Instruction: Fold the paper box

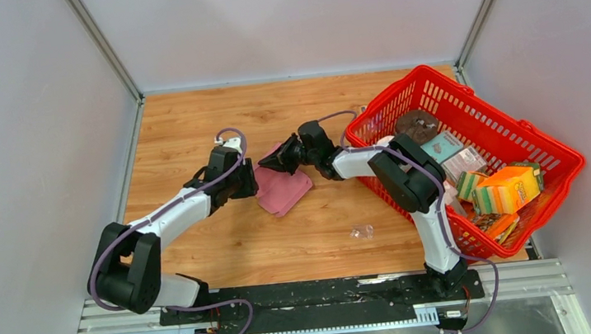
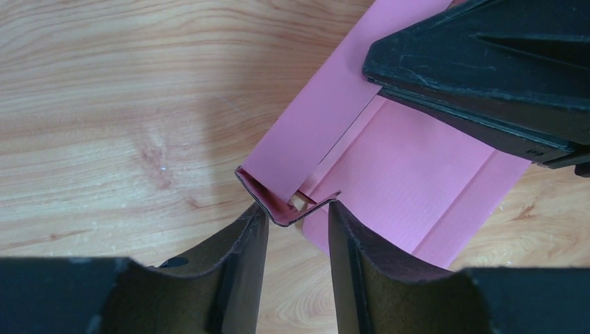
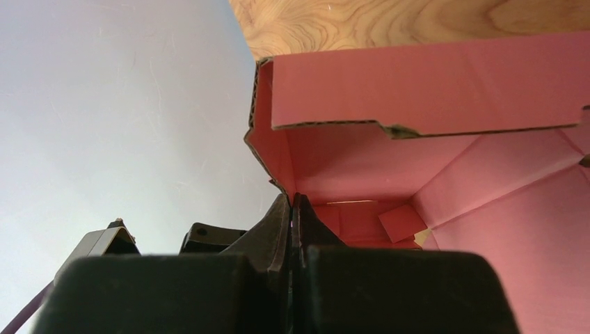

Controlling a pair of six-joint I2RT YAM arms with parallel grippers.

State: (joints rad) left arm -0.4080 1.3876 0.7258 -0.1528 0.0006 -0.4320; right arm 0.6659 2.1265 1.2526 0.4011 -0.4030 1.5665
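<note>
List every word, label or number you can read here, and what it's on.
None can be read.
Paper box: plain pink, no print.
Packages in the basket: printed, but too small and blurred to read.

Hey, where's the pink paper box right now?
In the top view, the paper box lies on the wooden table, left of the red basket, between the two hands: left hand at its left edge, right hand at its far end.
</note>
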